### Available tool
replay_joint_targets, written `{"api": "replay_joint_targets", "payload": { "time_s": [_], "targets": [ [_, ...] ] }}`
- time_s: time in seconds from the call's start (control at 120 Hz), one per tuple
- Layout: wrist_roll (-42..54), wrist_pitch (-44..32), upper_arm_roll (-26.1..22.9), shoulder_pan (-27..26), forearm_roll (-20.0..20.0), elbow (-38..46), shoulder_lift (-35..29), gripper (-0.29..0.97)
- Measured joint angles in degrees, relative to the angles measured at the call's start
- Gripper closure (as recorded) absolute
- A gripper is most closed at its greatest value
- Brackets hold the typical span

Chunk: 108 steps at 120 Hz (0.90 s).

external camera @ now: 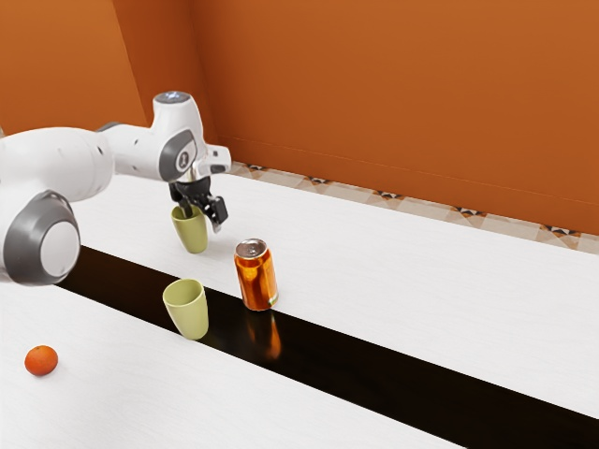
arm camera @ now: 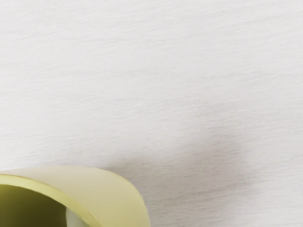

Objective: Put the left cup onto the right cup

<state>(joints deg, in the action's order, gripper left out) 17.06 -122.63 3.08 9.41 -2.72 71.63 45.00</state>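
Our gripper [external camera: 204,217] is open at the green cup [external camera: 191,236], fingers spread apart over its rim wall, one inside and one outside. The cup stands upright just beneath the hand, mouth up [arm camera: 71,198]. The other green cup [external camera: 186,308] stands upright on the black strip, below the gripper and nearer the camera, beside the soda can [external camera: 255,274].

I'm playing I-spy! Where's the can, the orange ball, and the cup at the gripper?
can [external camera: 256,279], exterior view, amber side.
orange ball [external camera: 41,360], exterior view, its middle.
cup [external camera: 191,234], exterior view, green wall.
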Motion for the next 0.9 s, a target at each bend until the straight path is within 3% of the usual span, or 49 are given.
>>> {"api": "replay_joint_targets", "payload": {
  "time_s": [0.442,0.617,0.9],
  "targets": [
    [2.0,-0.3,0.8,0.0,2.0,0.0,0.5,0.65],
    [2.4,-0.3,0.8,0.0,2.6,0.1,0.5,0.74],
    [2.7,0.6,1.3,-0.4,2.6,1.7,-3.9,0.77]
  ]
}}
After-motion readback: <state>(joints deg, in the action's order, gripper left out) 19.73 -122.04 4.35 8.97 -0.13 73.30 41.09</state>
